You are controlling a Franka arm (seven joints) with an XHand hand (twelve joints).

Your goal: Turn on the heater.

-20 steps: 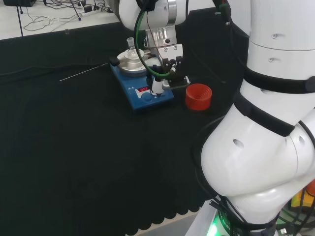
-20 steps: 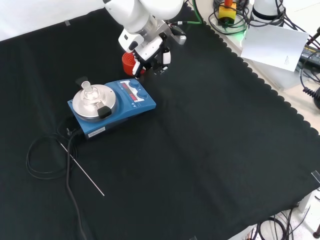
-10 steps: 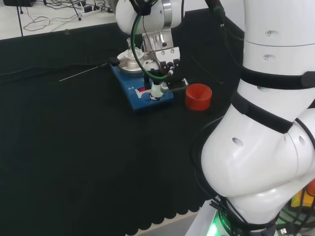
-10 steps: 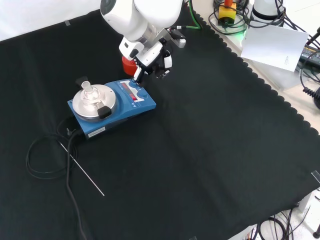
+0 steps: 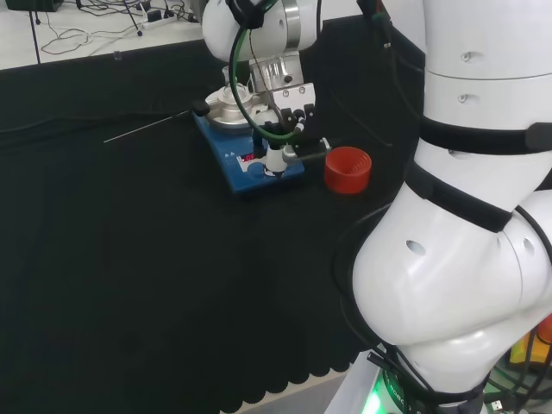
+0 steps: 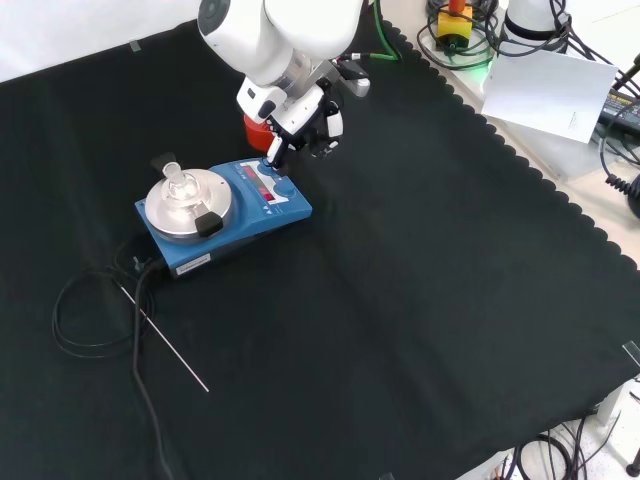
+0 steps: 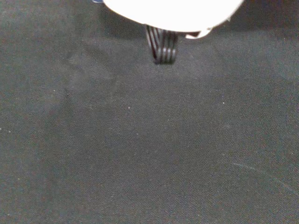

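Blue is what catches the eye in the head view: a flat blue heater box point(image 5: 250, 158) with a round silver plate point(image 5: 226, 110) at its far end and a red-lit display on its near panel, too small to read. No other writing can be made out on it. A small clear glass flask point(image 5: 229, 80) stands on the plate, half hidden behind the arm's green cable. The black and white hand point(image 5: 286, 128) hangs over the heater's control panel with one finger point(image 5: 274, 159) pointed straight down, its tip touching or just above the panel; I cannot tell which. The other fingers are bunched behind it, and whether they are curled is hard to see. A red ribbed ring stand point(image 5: 348, 169) sits on the black cloth point(image 5: 129, 259) just to the right of the heater.

In the front view the heater point(image 6: 225, 214) lies left of centre, and the hand point(image 6: 300, 118) comes down from the top onto the knob end of its panel, covering part of the red stand point(image 6: 255, 128) behind. A thin metal rod point(image 6: 165, 338) and a looped black cable point(image 6: 95, 330) lie on the cloth below the heater.

The wrist view gives bare black cloth point(image 7: 140, 149) with a blurred white part of the hand point(image 7: 170, 9) and a ribbed black finger segment point(image 7: 162, 45).
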